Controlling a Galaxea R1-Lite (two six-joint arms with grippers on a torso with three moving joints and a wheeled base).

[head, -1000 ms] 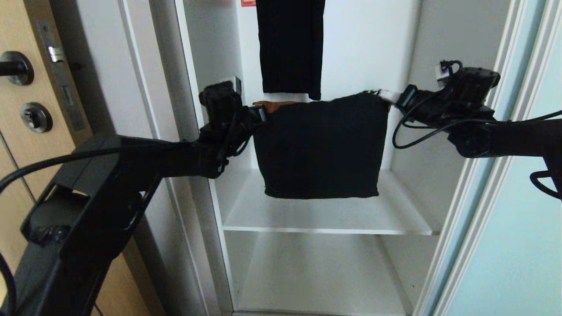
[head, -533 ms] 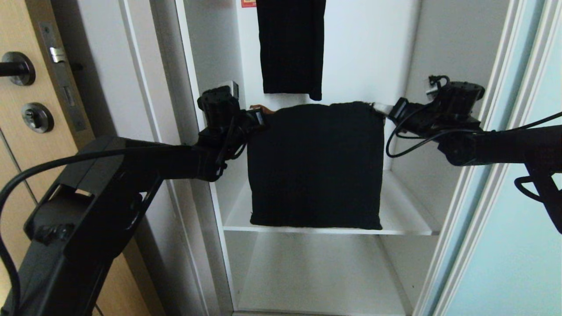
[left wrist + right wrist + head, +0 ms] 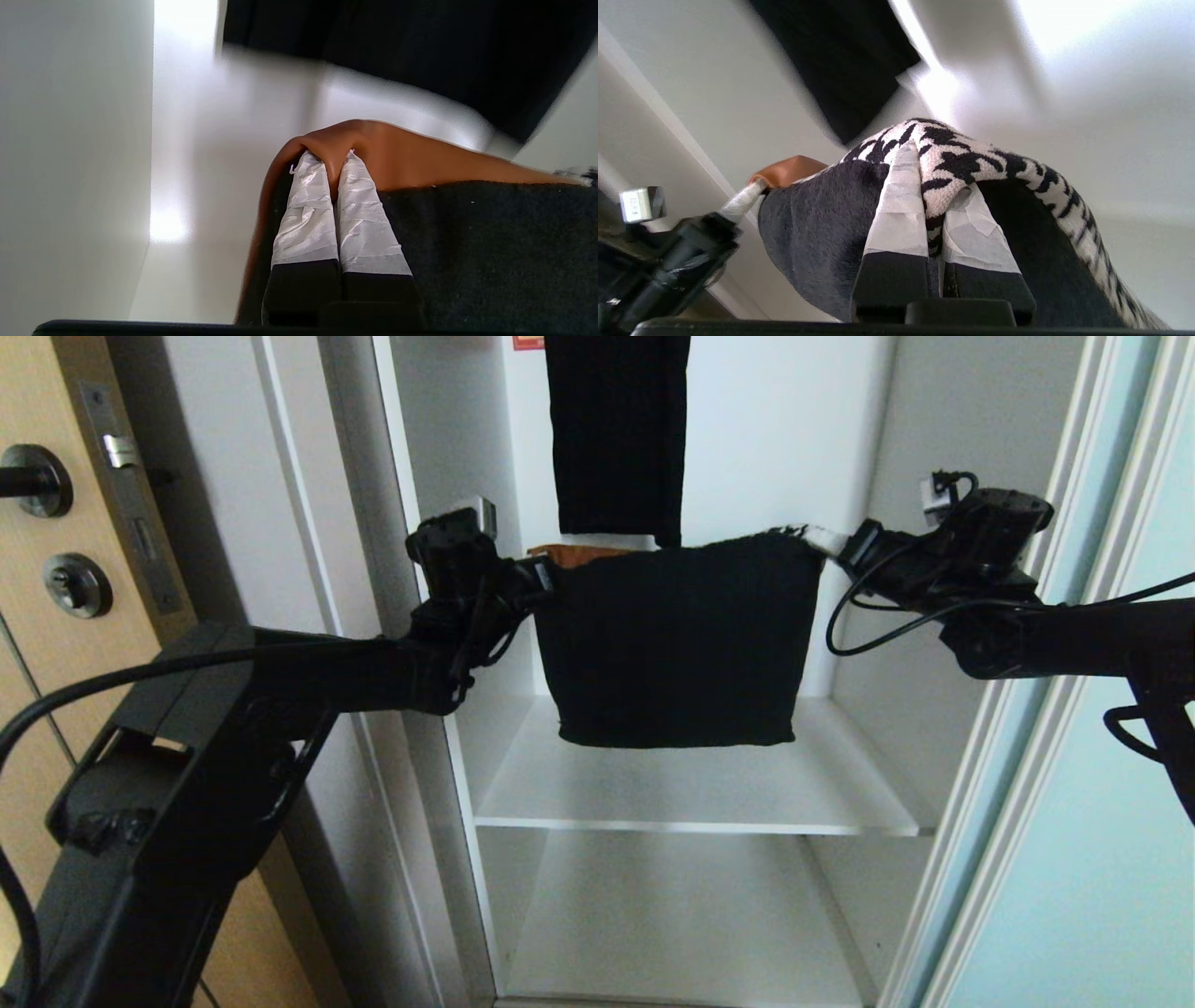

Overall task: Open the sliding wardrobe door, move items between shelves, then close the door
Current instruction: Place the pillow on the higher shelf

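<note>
The items, a folded bundle of mostly black cloth, hang in the air between my two grippers, above the upper white shelf and clear of it. My left gripper is shut on the bundle's left top corner, pinching the rust-brown piece between its taped fingertips. My right gripper is shut on the right top corner, with the houndstooth piece caught between its fingers. The sliding wardrobe door stands pushed aside at the right.
A long narrow black garment hangs at the back just above the bundle. A second white shelf lies below. The compartment's white walls flank both arms. A tan wooden door with a dark handle is at far left.
Half a second ago the bundle hung lower, its bottom edge at the shelf's front edge. Both grippers have since lifted it back up, about level with a second ago.
</note>
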